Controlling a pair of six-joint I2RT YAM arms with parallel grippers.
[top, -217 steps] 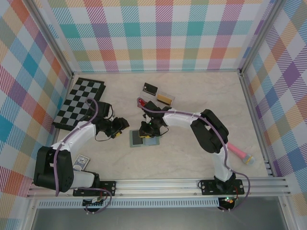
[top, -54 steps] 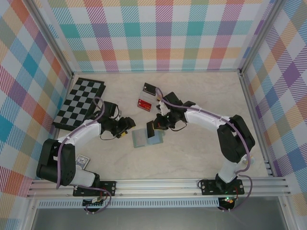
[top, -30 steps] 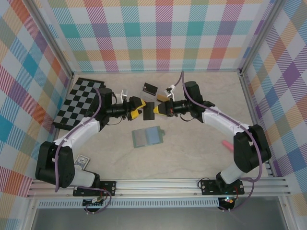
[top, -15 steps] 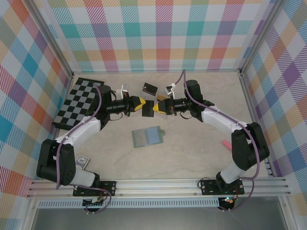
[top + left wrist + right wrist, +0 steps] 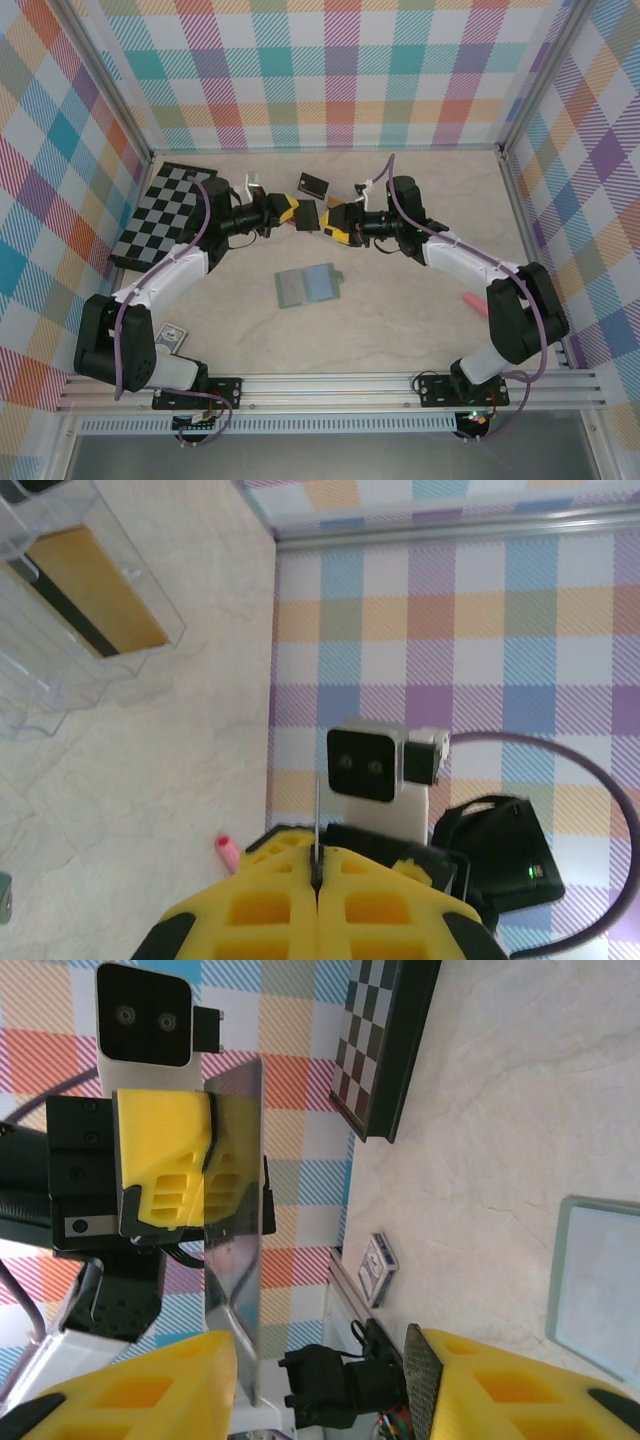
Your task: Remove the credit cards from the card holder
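- Card [image 5: 307, 215]: thin and dark from above, held off the table between the two grippers, over the far middle of the table. In the right wrist view the card [image 5: 235, 1250] is grey and glossy. In the left wrist view it is an edge-on line.
- Left gripper [image 5: 290, 213]: yellow fingers [image 5: 165, 1160] clenched on one end of the card.
- Right gripper [image 5: 328, 218]: fingers [image 5: 130, 1390] spread wide. The card's free end reaches into the gap just beside one finger and is not pinched.
- Card holder [image 5: 308, 286]: open and flat on the table, pale blue lining up, nearer the bases and well apart from both grippers.
- Tray [image 5: 40, 680]: clear, on the table behind the right fingers, with an orange card [image 5: 100, 600] lying in it.
- Small dark rectangle [image 5: 312, 184]: on the table just behind the grippers.
- Chessboard [image 5: 165, 210]: far left.
- Deck [image 5: 172, 338]: near the left base.
- Pink object [image 5: 473, 300]: right side, beside the right arm.
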